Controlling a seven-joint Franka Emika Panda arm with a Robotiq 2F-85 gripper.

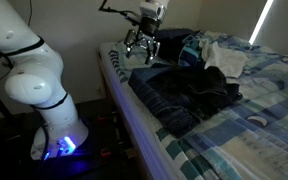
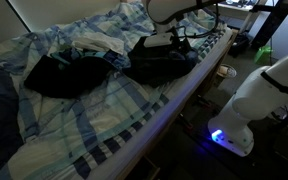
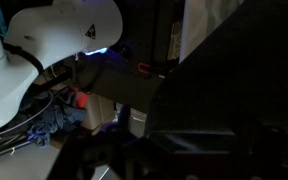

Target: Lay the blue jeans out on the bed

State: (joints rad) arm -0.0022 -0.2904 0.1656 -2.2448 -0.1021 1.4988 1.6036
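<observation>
My claw (image 1: 142, 50) hangs over the bed (image 1: 254, 130) close to the corner at the long edge nearest my base (image 1: 62, 143). Its fingers stand apart with nothing between them. In both exterior views it sits just above one end of the blue jeans (image 1: 184, 90), and I cannot make out whether the fingertips touch the cloth. The blue jeans are on the plaid cover, along that same near edge. They lie rumpled and folded over themselves as a thick, nearly black mass rather than flat, reaching from under the claw (image 2: 174, 40) toward the middle of the bed (image 2: 134, 125). From the far side the blue jeans (image 2: 159, 65) show as a bunched pile close to the mattress edge. A second dark heap (image 2: 64, 75) lies farther along the cover, and I cannot tell whether it belongs to them. Beyond the jeans, toward the far edge, a white cloth (image 1: 227, 60) lies crumpled. Just beside it, on the side nearer the claw, is a small teal and blue garment (image 1: 191, 48). A blue light glows at my base (image 2: 219, 137) on the floor below the bed's edge. The wrist view is mostly dark. It shows my white arm (image 3: 64, 30) and black shapes, and the claw's state cannot be read there.
</observation>
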